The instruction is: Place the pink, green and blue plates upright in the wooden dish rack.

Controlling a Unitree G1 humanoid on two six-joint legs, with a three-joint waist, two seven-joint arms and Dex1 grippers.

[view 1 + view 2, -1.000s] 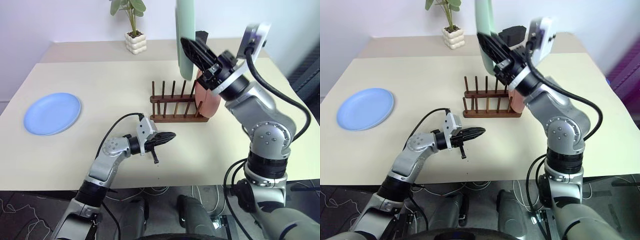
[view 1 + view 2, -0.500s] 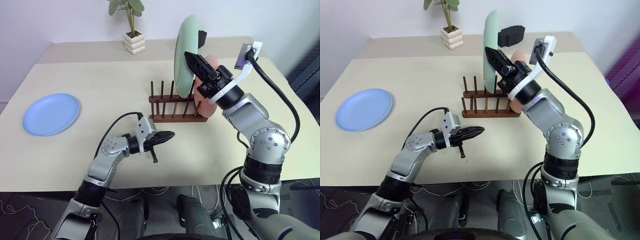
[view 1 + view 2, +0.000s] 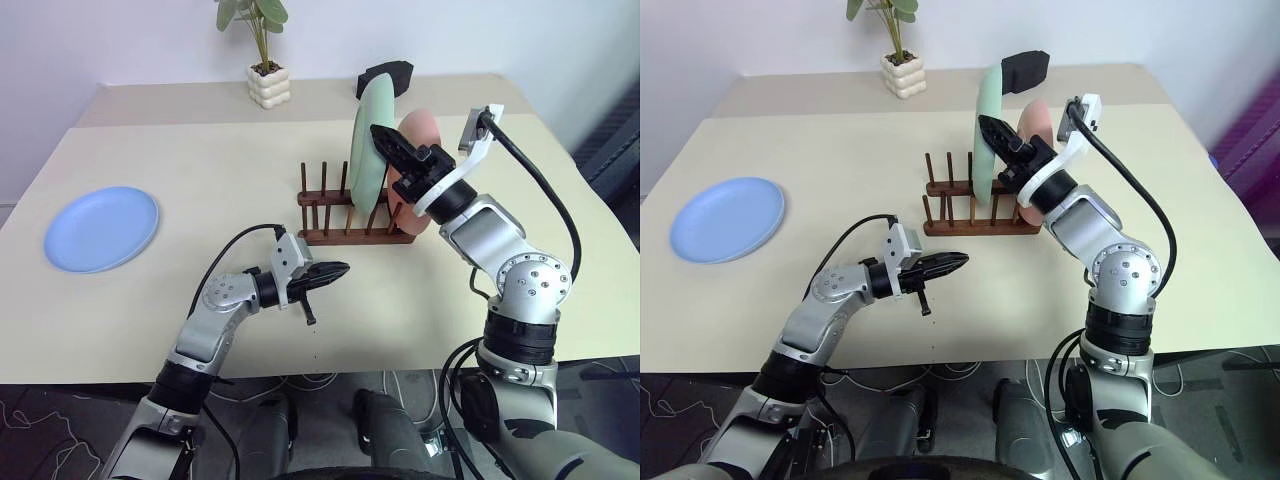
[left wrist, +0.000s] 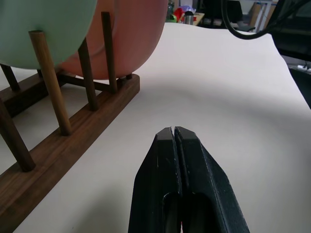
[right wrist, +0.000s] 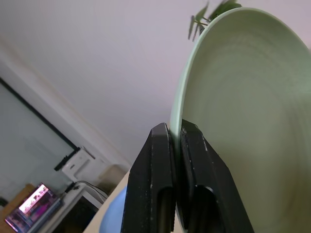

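Observation:
My right gripper [image 3: 381, 134] is shut on the rim of the pale green plate [image 3: 366, 165], holding it upright with its lower edge down among the pegs of the wooden dish rack [image 3: 345, 237]. Whether the plate rests on the rails I cannot tell. The pink plate [image 3: 424, 130] stands upright at the rack's right end, just behind the green one. Far left on the table, the blue plate [image 3: 101, 228] lies flat. My left gripper [image 3: 343, 268] hovers shut and empty in front of the rack. The left wrist view shows the rack's pegs [image 4: 53, 87] and both plates' lower parts.
A small potted plant [image 3: 264, 62] and a black block [image 3: 385, 74] stand at the back of the beige table [image 3: 200, 160]. Open tabletop lies between the blue plate and the rack.
My right gripper has come down and rolled, bringing the green plate from high above the rack into its pegs. The left arm has stayed still.

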